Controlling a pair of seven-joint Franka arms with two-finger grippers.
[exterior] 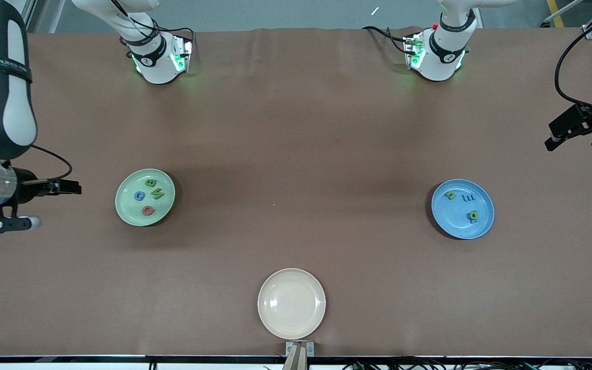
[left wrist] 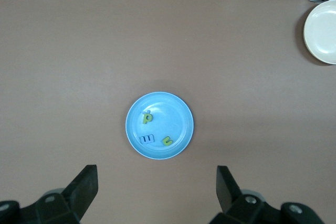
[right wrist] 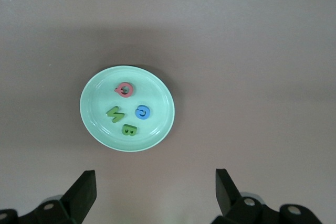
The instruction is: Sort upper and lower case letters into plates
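Note:
The mint green plate (exterior: 121, 205) (right wrist: 94, 121) lies toward the right arm's end and holds a green B (right wrist: 128, 129), a green N (right wrist: 115, 114), a blue letter (right wrist: 142, 112) and a pinkish red letter (right wrist: 124, 89). The blue plate (exterior: 483, 226) (left wrist: 181, 114) lies toward the left arm's end. It holds a blue E (left wrist: 147, 139), a green u (left wrist: 167, 141) and a green p (left wrist: 147, 116). My right gripper (exterior: 72, 187) (right wrist: 155, 184) hangs open and empty beside the green plate. My left gripper (exterior: 573, 140) (left wrist: 156, 182) hangs open and empty beside the blue plate.
A cream-beige plate (exterior: 291, 303) (left wrist: 321, 24) with nothing on it sits near the table's front edge, between the two coloured plates. Brown table cover runs under everything. Both arm bases (exterior: 157, 56) (exterior: 437, 51) stand along the farthest edge.

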